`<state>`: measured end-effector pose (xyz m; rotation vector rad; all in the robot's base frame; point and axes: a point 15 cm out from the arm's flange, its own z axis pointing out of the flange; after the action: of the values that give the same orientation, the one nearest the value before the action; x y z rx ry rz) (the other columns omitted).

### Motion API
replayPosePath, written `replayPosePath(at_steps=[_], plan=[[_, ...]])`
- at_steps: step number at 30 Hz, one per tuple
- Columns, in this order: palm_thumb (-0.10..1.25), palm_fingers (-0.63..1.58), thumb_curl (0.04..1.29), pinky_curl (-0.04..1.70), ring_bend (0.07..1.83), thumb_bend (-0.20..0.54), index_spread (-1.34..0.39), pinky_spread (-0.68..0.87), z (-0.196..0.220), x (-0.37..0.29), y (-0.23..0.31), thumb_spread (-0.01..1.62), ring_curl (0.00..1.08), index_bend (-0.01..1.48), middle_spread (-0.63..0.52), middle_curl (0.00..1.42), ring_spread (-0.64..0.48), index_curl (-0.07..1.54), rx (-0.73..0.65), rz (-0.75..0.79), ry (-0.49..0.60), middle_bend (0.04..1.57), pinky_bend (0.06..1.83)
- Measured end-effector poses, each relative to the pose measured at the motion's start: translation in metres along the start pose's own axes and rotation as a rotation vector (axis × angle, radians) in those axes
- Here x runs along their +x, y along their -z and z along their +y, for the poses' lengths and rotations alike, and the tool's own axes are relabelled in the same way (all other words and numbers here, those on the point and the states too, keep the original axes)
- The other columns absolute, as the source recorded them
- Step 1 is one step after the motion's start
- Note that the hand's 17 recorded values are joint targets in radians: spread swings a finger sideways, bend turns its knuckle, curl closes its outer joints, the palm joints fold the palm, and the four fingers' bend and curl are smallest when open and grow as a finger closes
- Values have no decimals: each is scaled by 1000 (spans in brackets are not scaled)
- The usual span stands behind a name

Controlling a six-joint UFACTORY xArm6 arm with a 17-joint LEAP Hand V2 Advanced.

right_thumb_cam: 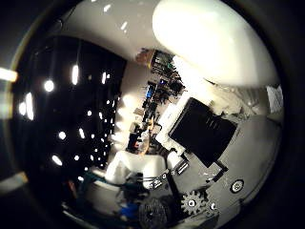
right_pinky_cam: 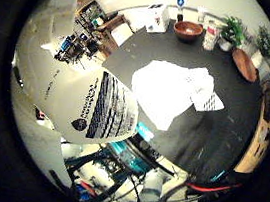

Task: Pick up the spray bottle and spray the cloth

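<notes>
So the hand (right_thumb_cam: 200, 157) has the spray bottle (right_pinky_cam: 86, 107) right up against the palm. The white body fills a big chunk of both palm views, and white and black finger parts sit tight beside it in the thumb-side view, so I'd call it clenched round the bottle, though I can't see the fingertips actually closing.

The bottle looks lifted clear of the dark table (right_pinky_cam: 232, 130), with its printed label facing the little-finger-side camera. I can't see the nozzle or trigger anywhere, so no idea which way it's aimed.

The white cloth (right_pinky_cam: 174, 94) lies crumpled flat on the table, off the bottle's label side at roughly 2 o'clock, near but not touching.

Further back at about 12 to 1 o'clock there's a wooden bowl (right_pinky_cam: 188, 30) and a potted plant (right_pinky_cam: 232, 33).

My guess is the next move hinges on swinging the bottle's long axis so the nozzle points at that cloth.
</notes>
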<state>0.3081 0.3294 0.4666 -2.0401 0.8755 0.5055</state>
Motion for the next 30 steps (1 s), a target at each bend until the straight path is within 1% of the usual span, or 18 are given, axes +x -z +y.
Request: replayPosePath(at_steps=[3, 8, 13, 18, 21, 24, 26, 30], plan=[[955, 1214, 1131, 610, 1449, -7, -234, -328, 10, -33, -32, 1075, 608, 1211, -187, 781, -203, 649, -27, -36, 97, 1317, 1300], [961, 1206, 1134, 611, 1441, -7, -234, -328, -1, -21, -64, 1056, 614, 1217, -187, 783, -210, 650, -9, -16, 132, 1322, 1305], [959, 1202, 1134, 611, 1427, -9, -234, -327, -14, -27, -100, 1042, 620, 1220, -187, 783, -214, 650, -7, -17, 208, 1324, 1308], [952, 1200, 1130, 611, 1420, -8, -234, -327, -40, -26, -124, 1031, 627, 1222, -183, 783, -218, 649, 11, -61, 195, 1326, 1311], [955, 1201, 1128, 610, 1418, -6, -233, -327, -66, -26, -136, 1030, 632, 1222, -180, 783, -218, 648, 47, -105, 173, 1326, 1311], [956, 1205, 1125, 609, 1419, -7, -233, -327, -92, -11, -149, 1035, 633, 1219, -178, 782, -215, 648, 80, -129, 143, 1324, 1308], [951, 1207, 1123, 609, 1420, -8, -233, -327, -109, 5, -148, 1040, 633, 1218, -178, 781, -213, 647, 119, -137, 130, 1322, 1307], [947, 1211, 1122, 608, 1422, -7, -234, -327, -128, 21, -156, 1047, 632, 1216, -177, 781, -210, 646, 176, -196, 79, 1320, 1305]])
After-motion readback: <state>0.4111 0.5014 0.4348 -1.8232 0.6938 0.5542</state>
